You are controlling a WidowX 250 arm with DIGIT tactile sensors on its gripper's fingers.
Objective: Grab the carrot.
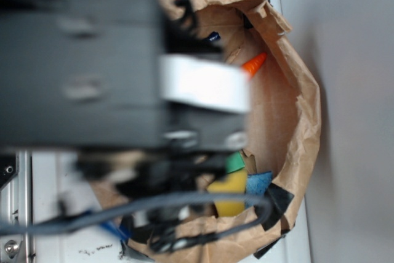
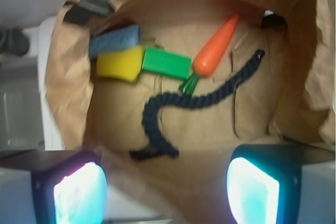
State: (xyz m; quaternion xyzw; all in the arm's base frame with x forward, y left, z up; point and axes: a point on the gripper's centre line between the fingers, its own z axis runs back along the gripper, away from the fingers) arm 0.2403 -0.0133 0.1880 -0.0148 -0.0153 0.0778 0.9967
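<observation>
The orange carrot [image 2: 215,45] lies tilted inside a brown paper bag [image 2: 68,77], its dark green stub [image 2: 189,84] pointing down-left toward a green block [image 2: 166,63]. In the exterior view only the carrot's tip [image 1: 254,63] shows past the arm. My gripper [image 2: 165,190] hangs above the bag's near rim, open, with nothing between its two glowing pads [image 2: 80,195]. The carrot is well ahead of the fingers and apart from them.
Beside the green block lie a yellow sponge [image 2: 119,65] and a blue sponge [image 2: 114,40]. A dark blue rope [image 2: 202,100] curls across the bag floor just below the carrot. The bag walls [image 1: 305,121] stand up all around. The arm [image 1: 80,66] blocks most of the exterior view.
</observation>
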